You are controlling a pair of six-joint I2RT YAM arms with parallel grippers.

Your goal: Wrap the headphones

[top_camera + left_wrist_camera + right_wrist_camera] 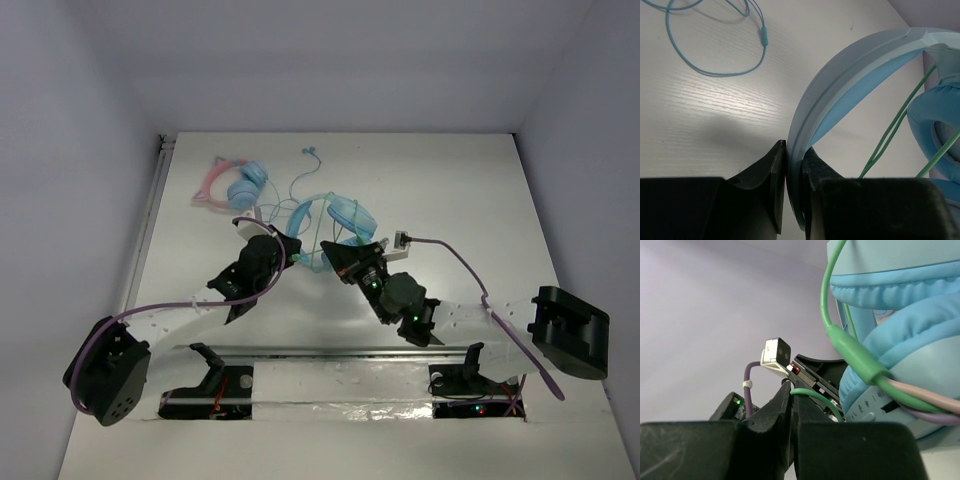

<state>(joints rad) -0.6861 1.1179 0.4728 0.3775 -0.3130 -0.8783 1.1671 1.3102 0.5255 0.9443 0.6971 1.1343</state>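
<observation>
Jaws on the left gripper (792, 155) are pinching the headband (840, 75) of the headphones (335, 213), squeezing its two faces low on the curve. Jaws on the right gripper (791, 392) are pressing almost together on the thin green cable (826, 300), which is coming out between them and looping up over a padded cup (900, 365).

The headband is looking like smooth, stiff plastic, so it is probably giving a firm anchor but could be sliding through the pinch if twisted. The whole set is likely weighing little. The cups are soft and would be squashing under a grip, so they are poor places to hold. The cable is limp and a little springy. It will probably be uncoiling unless kept taut, and a sharp tug where it joins the cup could be harming it. Holding it some way along its length seems wiser.

The headphones are sitting at the middle of the white wood-grain desk (450, 200), towards the far side, between the two arms. Whether they are resting on it or raised just off is unclear. Pink cat-ear headphones (240, 185) are lying far left, and the teal earbuds (715, 70) are trailing close by, so loose wires may be tangling. Pale walls are closing in left, right and far.
</observation>
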